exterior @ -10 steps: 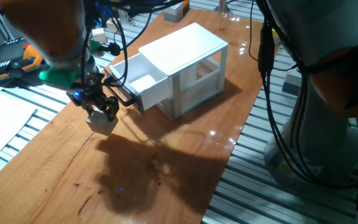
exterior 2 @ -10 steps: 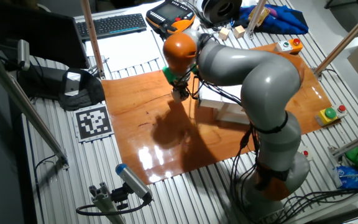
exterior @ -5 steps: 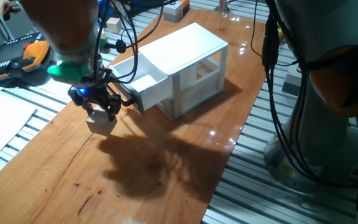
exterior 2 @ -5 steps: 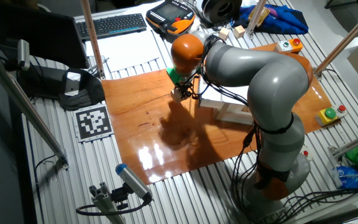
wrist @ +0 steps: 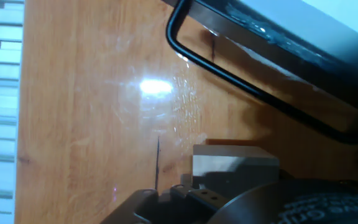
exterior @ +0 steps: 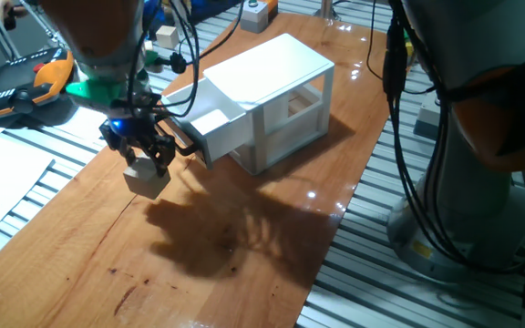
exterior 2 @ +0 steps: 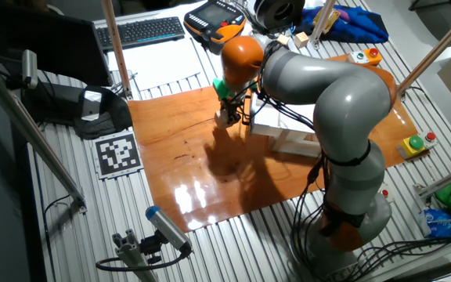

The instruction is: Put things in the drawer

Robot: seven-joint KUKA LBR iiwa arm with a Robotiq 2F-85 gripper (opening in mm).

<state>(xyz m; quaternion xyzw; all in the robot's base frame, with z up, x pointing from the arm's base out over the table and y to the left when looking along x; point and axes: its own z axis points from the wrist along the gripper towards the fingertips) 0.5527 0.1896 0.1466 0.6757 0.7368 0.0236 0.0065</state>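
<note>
Gripper (exterior: 144, 162) clenched on the small wooden cube (exterior: 147, 179), held well above the table (exterior: 244, 264), beside the black handle (exterior: 182, 138) of the pulled-out upper drawer (exterior: 210, 117). In the hand view, cube (wrist: 235, 163) near the handle bar (wrist: 260, 93), apart from it. White cabinet (exterior: 281, 82) behind.

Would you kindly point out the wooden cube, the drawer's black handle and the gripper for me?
wooden cube (exterior: 147, 179), one fixed view, on its front face.
black bar handle (wrist: 253, 93), hand view, on the bar's middle.
gripper (exterior: 143, 164), one fixed view, between the fingertips, at the cube's top.
</note>
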